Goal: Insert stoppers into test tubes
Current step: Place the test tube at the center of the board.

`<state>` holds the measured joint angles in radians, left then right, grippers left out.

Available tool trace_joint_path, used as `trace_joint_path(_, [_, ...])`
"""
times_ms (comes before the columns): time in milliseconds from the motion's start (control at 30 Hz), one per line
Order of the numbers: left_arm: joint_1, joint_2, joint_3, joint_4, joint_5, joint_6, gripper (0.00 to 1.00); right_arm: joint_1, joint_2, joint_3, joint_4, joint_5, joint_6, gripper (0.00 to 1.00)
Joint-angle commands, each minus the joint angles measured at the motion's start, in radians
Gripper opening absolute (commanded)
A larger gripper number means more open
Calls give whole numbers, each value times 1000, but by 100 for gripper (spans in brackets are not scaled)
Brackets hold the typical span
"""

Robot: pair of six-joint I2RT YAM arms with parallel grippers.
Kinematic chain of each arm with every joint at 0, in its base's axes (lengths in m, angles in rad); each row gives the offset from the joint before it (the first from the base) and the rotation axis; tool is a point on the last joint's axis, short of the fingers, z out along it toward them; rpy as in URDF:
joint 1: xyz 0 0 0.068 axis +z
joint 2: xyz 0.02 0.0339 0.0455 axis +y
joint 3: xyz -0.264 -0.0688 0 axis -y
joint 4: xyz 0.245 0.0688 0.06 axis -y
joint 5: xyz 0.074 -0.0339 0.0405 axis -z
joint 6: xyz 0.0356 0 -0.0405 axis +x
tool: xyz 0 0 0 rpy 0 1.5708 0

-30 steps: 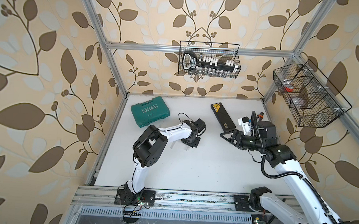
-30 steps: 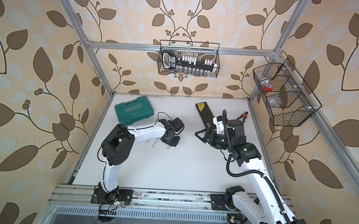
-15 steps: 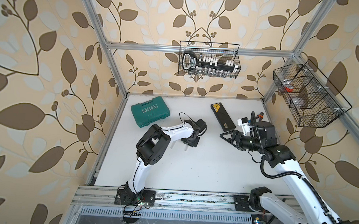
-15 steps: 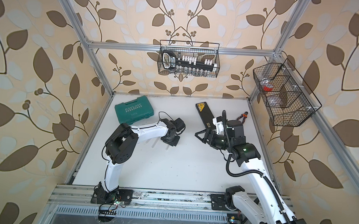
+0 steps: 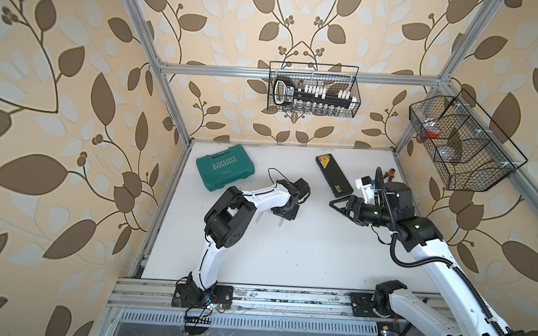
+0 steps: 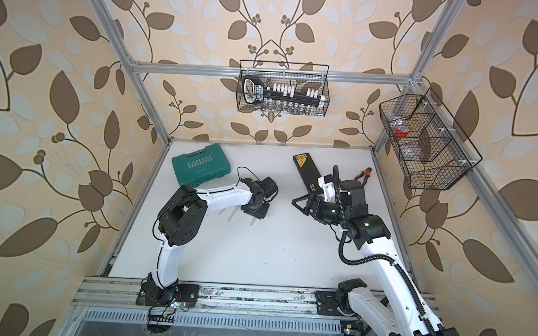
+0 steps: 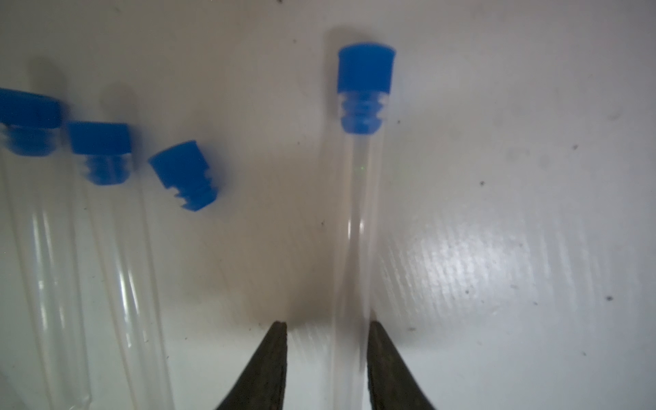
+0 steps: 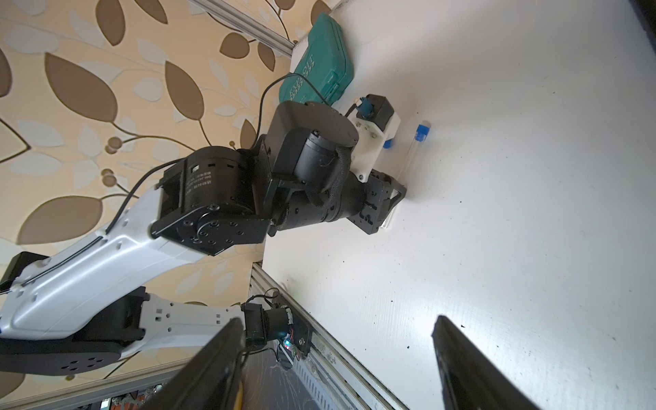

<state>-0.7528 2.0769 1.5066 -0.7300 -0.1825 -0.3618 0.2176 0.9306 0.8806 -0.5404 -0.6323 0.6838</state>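
Now my left pincer (image 7: 328,324) stands open around a stoppered tube (image 7: 355,230) lying on the white counter (image 7: 514,106), one fingertip just beside it. Two more plugged tubes (image 7: 117,255) lie alongside, with a loose blue stopper (image 7: 182,174) between them and it. My right pincer (image 8: 337,319) hangs wide open above the counter.

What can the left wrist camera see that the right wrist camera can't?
Only left wrist: two more stoppered tubes and a loose stopper, seen whole; the other view catches just a blue speck there. Only right wrist: the left arm, green case and open right gripper. Both: one stoppered tube on the white table.
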Motion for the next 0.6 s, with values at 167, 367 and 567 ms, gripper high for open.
trace_joint_path(167, [-48,-246,-32,63,-78,-8,47,-4,2,-6,-13,-18,-18,81])
trace_joint_path(367, [20,-527,-184,142,-187,50,46,-4,-1,-15,-20,-6,-18,81])
trace_joint_path(567, [245,-606,-273,65,-127,138,53,-4,5,-31,1,-14,-16,80])
